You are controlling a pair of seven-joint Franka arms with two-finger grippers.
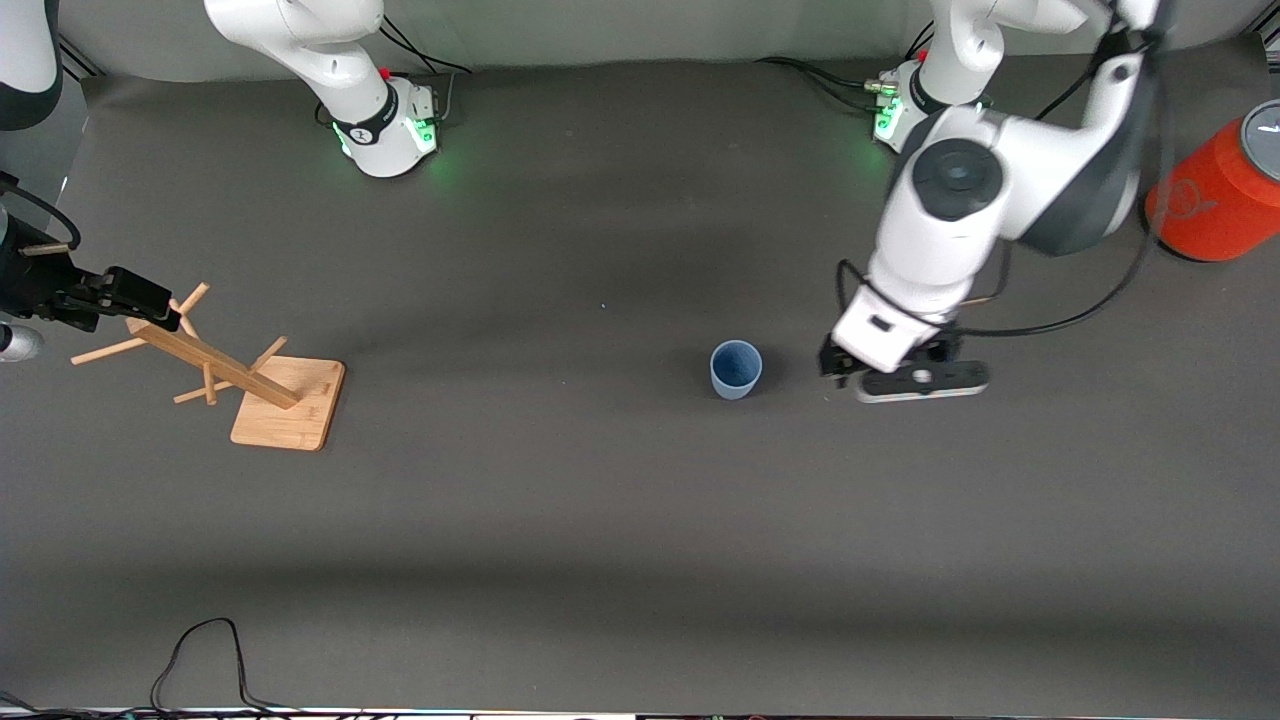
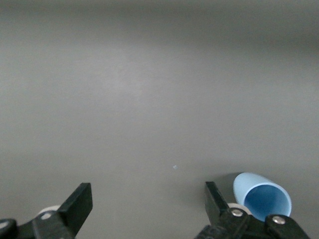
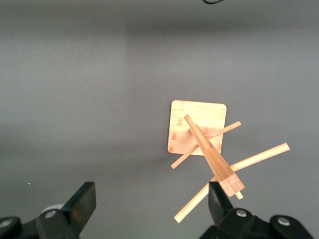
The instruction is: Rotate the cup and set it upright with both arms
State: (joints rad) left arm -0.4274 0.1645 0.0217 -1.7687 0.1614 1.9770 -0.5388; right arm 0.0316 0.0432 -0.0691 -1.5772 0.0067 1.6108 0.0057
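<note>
The pale-blue cup (image 1: 736, 369) stands upright on the dark table mat, its darker blue inside showing, near the middle of the table. It also shows in the left wrist view (image 2: 261, 199), just outside one finger (image 2: 215, 201). My left gripper (image 1: 838, 365) is high over the mat beside the cup, toward the left arm's end of the table, open and empty (image 2: 149, 201). My right gripper (image 1: 150, 305) is over the top of a wooden peg rack at the right arm's end of the table, open and empty (image 3: 149, 199).
The wooden peg rack (image 1: 215, 362) stands on a square bamboo base (image 1: 295, 410), also seen in the right wrist view (image 3: 197, 132). A large orange cylinder with a grey top (image 1: 1225, 195) stands at the left arm's end. A black cable (image 1: 200, 655) lies at the front edge.
</note>
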